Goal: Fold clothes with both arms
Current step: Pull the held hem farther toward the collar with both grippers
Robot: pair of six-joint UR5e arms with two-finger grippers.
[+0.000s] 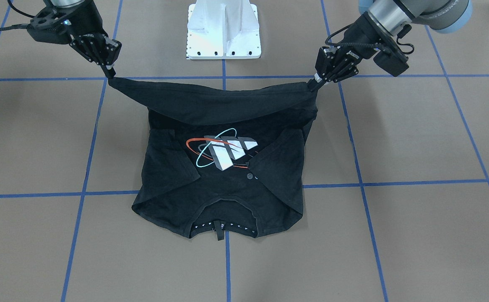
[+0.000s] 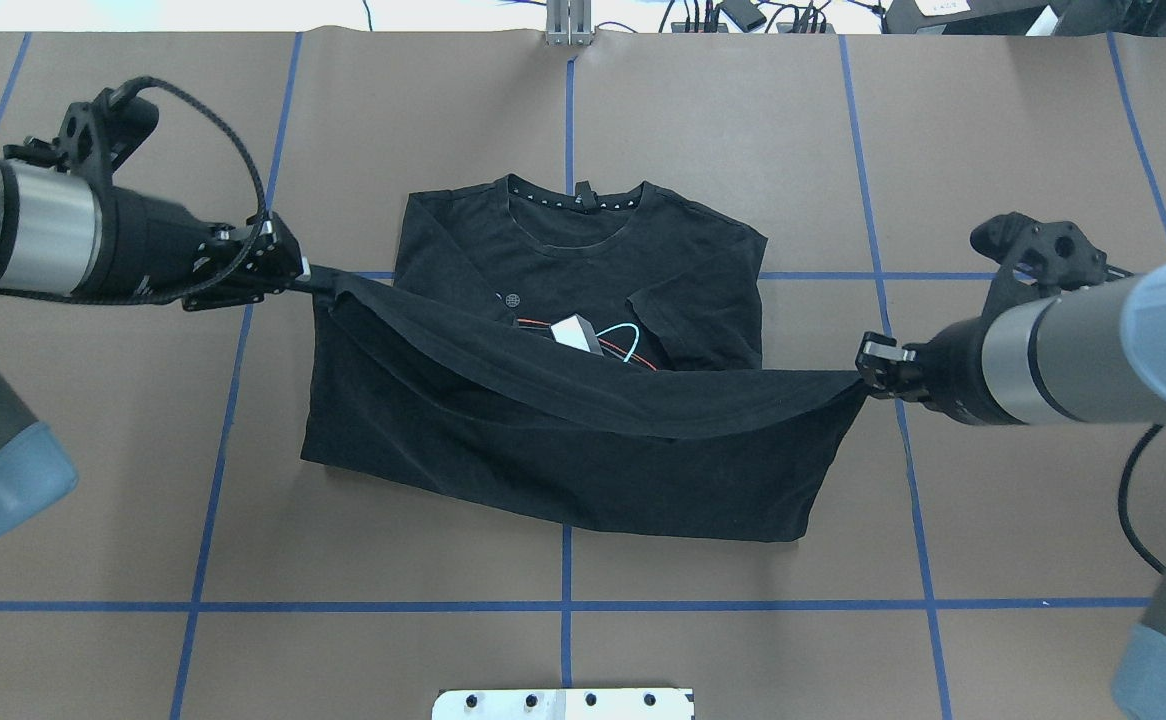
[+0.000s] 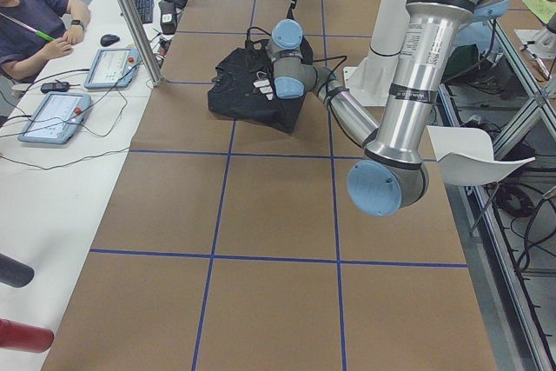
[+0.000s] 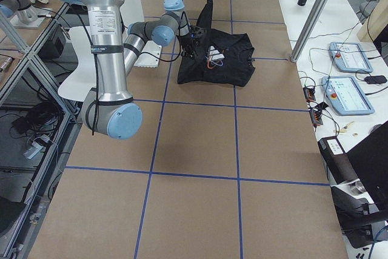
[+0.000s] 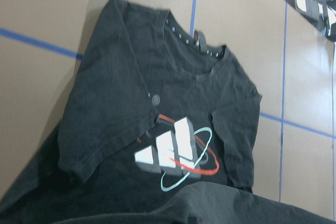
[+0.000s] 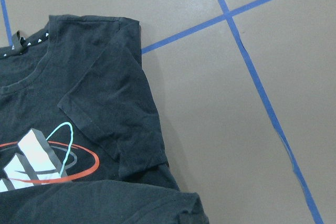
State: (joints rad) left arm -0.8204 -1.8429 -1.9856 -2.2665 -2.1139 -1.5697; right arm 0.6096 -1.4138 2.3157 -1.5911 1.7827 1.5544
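You find the T-shirt (image 2: pixel 543 450) on the table (image 2: pixel 1003 520), collar farthest from the pedestal base (image 1: pixel 223 29), its near hem strung between the left gripper (image 2: pixel 305 272) and the right gripper (image 2: pixel 865 372).

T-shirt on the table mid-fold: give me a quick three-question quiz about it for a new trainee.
1. True or false: the T-shirt's sleeves are folded in over its front.
2. The left gripper and right gripper hold: A sleeves, B hem corners, C nothing?
3. Which end of the shirt lies farthest from the white base?
Key: 1 true; 2 B; 3 the collar end.
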